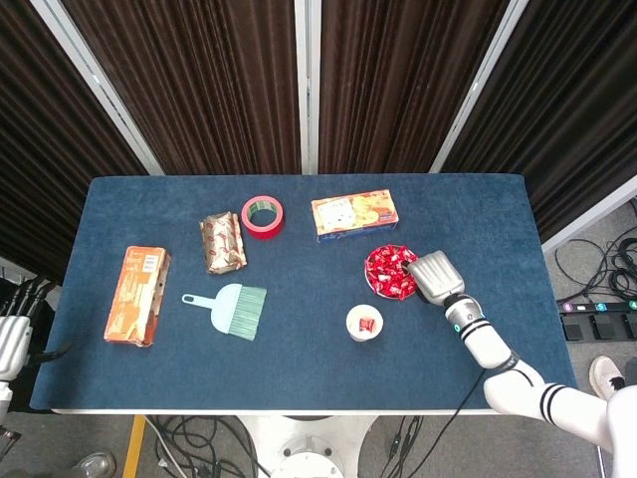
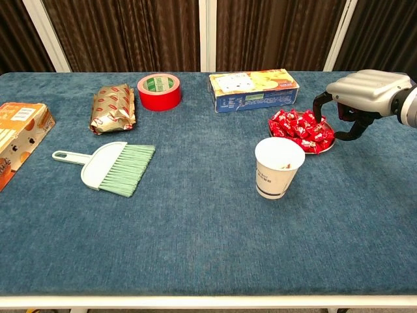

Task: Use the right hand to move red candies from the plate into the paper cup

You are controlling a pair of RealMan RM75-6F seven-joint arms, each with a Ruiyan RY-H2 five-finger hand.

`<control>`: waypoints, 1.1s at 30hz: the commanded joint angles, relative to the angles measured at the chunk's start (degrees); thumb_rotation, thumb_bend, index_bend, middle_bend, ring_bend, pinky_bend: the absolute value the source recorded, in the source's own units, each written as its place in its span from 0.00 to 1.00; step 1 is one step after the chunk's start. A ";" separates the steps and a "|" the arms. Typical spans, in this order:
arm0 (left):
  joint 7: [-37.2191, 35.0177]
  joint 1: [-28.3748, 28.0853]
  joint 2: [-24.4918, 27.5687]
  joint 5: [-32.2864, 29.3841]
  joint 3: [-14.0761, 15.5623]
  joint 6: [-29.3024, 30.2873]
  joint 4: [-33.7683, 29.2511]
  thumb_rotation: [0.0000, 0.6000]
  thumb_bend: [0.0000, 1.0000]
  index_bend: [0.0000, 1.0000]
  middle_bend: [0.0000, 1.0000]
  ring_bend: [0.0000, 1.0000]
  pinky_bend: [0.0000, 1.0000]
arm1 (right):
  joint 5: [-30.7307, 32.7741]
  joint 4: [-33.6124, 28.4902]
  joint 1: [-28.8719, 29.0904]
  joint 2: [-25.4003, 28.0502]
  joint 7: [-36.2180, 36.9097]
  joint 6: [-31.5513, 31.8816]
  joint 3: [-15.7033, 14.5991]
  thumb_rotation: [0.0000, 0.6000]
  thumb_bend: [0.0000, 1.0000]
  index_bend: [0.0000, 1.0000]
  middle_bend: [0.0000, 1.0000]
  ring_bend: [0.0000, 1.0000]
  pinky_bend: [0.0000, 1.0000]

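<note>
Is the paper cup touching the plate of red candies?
Apart. The chest view shows the paper cup in front of the plate's near edge; the head view shows blue cloth between them.

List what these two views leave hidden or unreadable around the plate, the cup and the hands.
- Right hand: chest view, fingertips lie beside the candies; contact unclear. Head view, the hand's back covers them.
- Plate: both views, candies hide all but the rim.
- Paper cup: chest view, wall hides contents.
- Left hand: head view, cut off by the edge.
</note>
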 commanded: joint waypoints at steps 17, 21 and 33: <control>-1.24 -0.19 -0.25 -0.27 -0.21 -0.52 1.60 1.00 0.09 0.14 0.14 0.05 0.19 | 0.32 5.89 1.27 -4.12 1.70 -3.06 0.17 1.00 0.30 0.42 1.00 1.00 0.91; -1.82 -0.18 -0.39 -0.36 -0.20 -0.72 2.22 1.00 0.09 0.14 0.14 0.05 0.19 | 0.32 6.89 1.51 -4.65 1.89 -3.58 0.20 1.00 0.30 0.43 1.00 1.00 0.91; -4.02 -0.15 -0.77 -0.60 -0.22 -1.27 4.04 1.00 0.09 0.14 0.14 0.05 0.19 | -0.16 10.32 2.51 -7.11 3.22 -4.56 0.78 1.00 0.30 0.54 1.00 1.00 0.91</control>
